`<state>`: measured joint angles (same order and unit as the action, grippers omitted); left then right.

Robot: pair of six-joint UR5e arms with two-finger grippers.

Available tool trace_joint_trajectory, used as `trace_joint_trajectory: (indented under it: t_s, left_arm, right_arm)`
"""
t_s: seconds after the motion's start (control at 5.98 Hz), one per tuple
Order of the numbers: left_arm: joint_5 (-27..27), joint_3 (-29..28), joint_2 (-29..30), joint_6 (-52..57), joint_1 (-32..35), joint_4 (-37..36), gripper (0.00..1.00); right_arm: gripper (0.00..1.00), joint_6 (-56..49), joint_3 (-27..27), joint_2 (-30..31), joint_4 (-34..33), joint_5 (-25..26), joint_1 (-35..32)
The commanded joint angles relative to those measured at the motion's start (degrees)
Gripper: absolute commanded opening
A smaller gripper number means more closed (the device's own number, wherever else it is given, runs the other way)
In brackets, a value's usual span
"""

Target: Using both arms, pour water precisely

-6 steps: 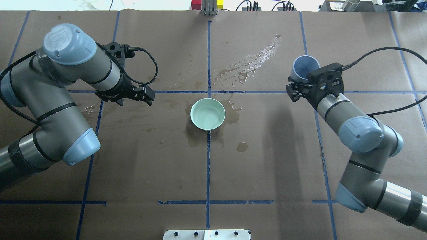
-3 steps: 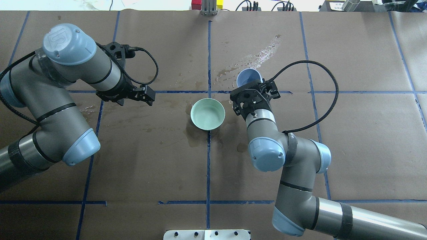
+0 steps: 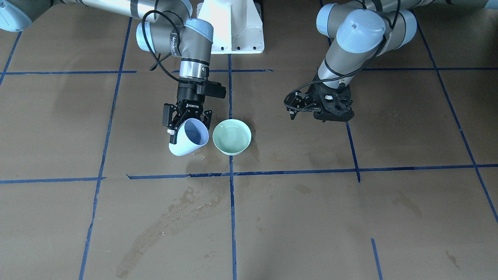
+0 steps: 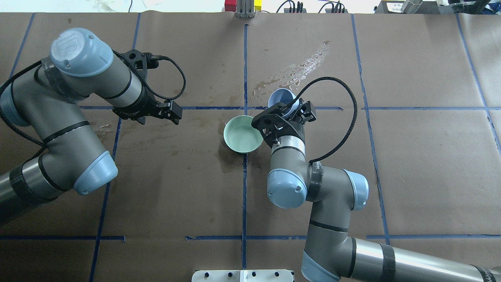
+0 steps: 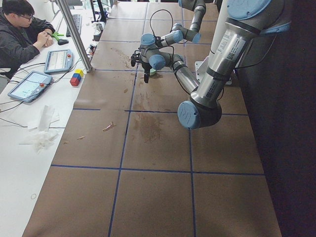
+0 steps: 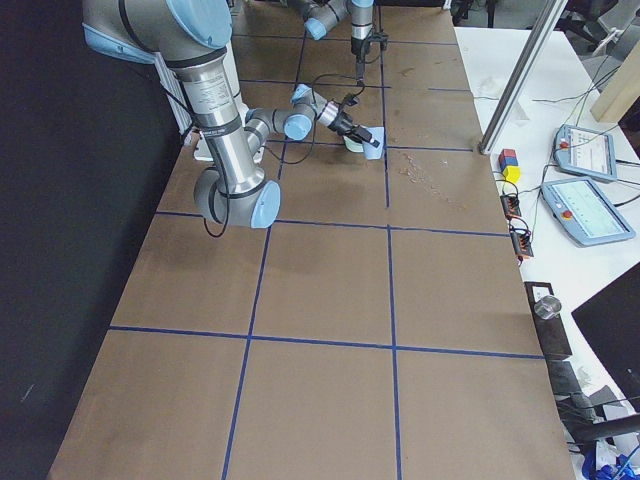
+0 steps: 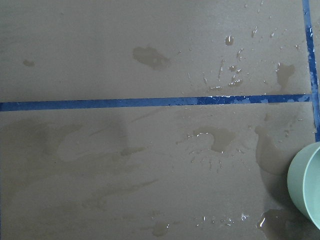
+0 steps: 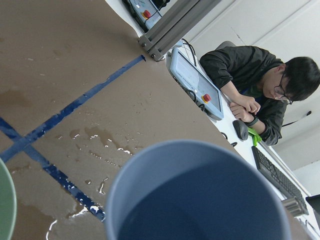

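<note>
Swung in from the right edge since a second ago, the right gripper (image 3: 188, 123) clamps a smooth pale-blue cup (image 3: 182, 147) between its fingers. The cup is tilted, just beside the round mint-green bowl (image 3: 232, 151) at the counter's middle. The bowl looks empty, and wet streaks (image 4: 299, 70) spot the brown paper (image 4: 176, 188) toward the far edge. Nearer the left edge the left gripper (image 4: 177, 111) hovers unmoved; its jaws are parted wide. Overhead, the right arm hides much of the cup, while the right wrist view looks straight into its dark interior.
</note>
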<state>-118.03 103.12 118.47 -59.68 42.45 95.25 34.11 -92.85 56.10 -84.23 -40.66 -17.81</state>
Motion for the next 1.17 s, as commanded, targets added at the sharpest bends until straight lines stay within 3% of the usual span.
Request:
trace_joint_trajectory:
  t_s: [0.0,0.5,1.0]
  left_arm:
    - [-0.01,-0.02,0.01,0.00,0.00,0.02,1.00]
    - [-0.09,0.06,-0.08,0.00,0.08,0.02,1.00]
    - [-0.09,0.06,-0.08,0.09,0.08,0.02,1.00]
  right_arm:
    - [0.00,-6.07,-0.05,-0.20,-1.11,2.25,0.84]
    - [0.00,-15.63,0.30,-1.69,-2.42,5.41,2.16]
    - [0.00,-23.36,0.30,-3.80,-7.80,6.64,2.43]
